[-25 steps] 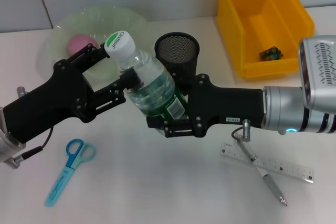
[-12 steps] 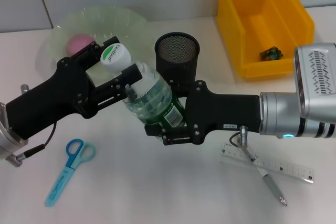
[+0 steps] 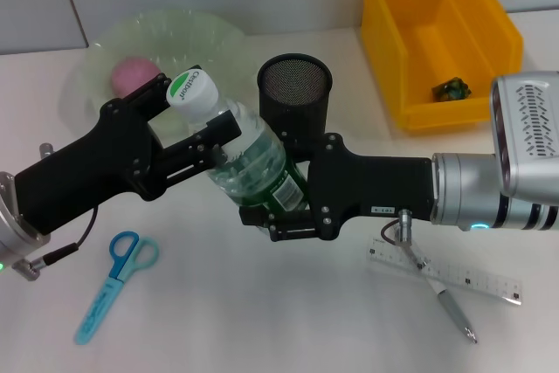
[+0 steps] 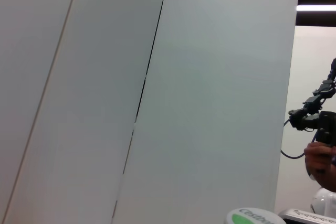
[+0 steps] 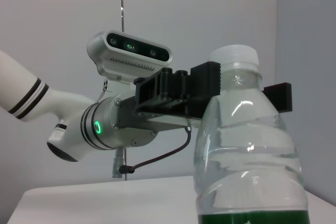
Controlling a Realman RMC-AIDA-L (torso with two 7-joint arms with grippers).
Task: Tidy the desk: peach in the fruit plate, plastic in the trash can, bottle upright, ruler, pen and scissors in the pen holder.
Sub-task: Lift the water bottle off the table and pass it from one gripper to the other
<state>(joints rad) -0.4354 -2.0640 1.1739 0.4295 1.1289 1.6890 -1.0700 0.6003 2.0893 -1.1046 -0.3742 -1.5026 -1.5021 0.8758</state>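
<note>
Only the right claw clamps your water bottle (image 3: 253, 163): left gripper (image 3: 188, 133) open at neck, right gripper (image 3: 279, 207) at base, cap tipped far-left.

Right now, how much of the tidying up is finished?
Done: the pink peach sits in the pale green fruit plate, and a crumpled scrap lies in the yellow bin. In hand: only the right tool grips the clear water bottle. Left: blue scissors, clear ruler and silver pen lie outside the black mesh pen holder.
</note>
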